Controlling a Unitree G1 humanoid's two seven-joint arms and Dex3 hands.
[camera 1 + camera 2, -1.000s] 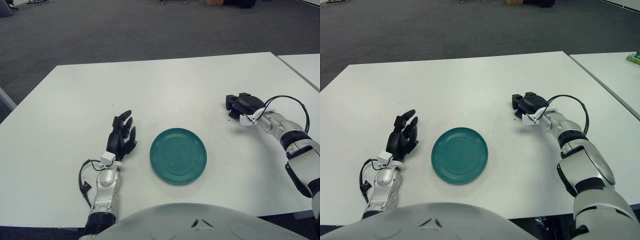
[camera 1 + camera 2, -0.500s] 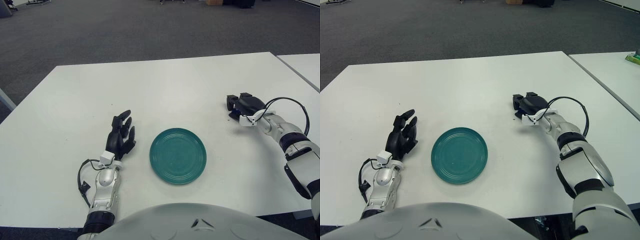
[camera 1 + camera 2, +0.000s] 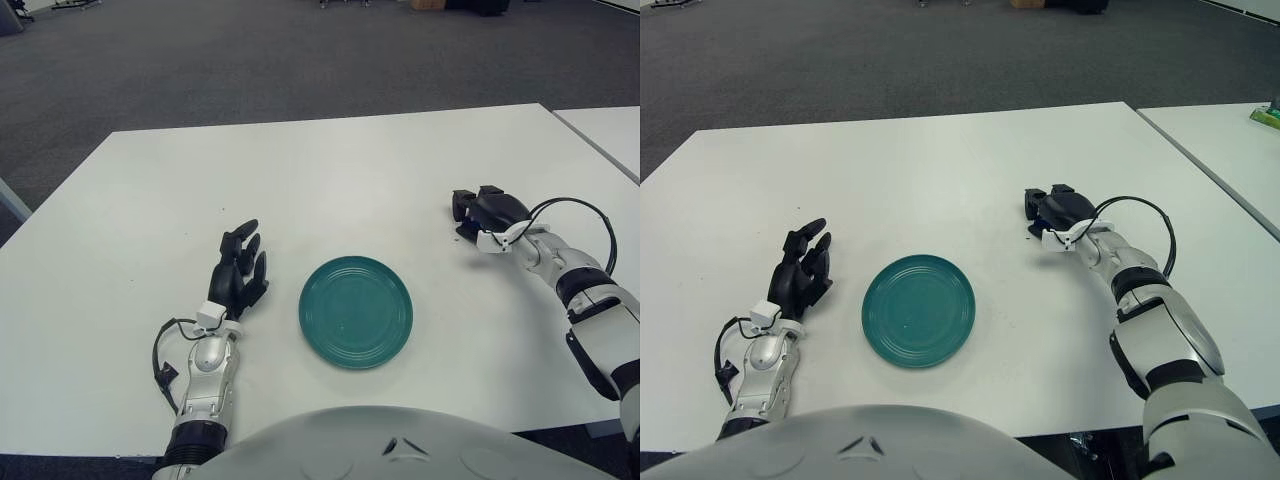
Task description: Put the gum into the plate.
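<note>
White table point(image 3: 330, 180), seen from robot's head. Teal plate point(image 3: 356, 312) near front edge, centre, nothing on it. Right hand point(image 3: 482, 212) right of plate and farther back, well apart from it, fingers curled down over small dark item with blue glint, presumably gum point(image 3: 464, 230); firm grasp cannot be told. Left hand point(image 3: 238, 274) left of plate, resting on table, fingers relaxed, grasping nothing.
</note>
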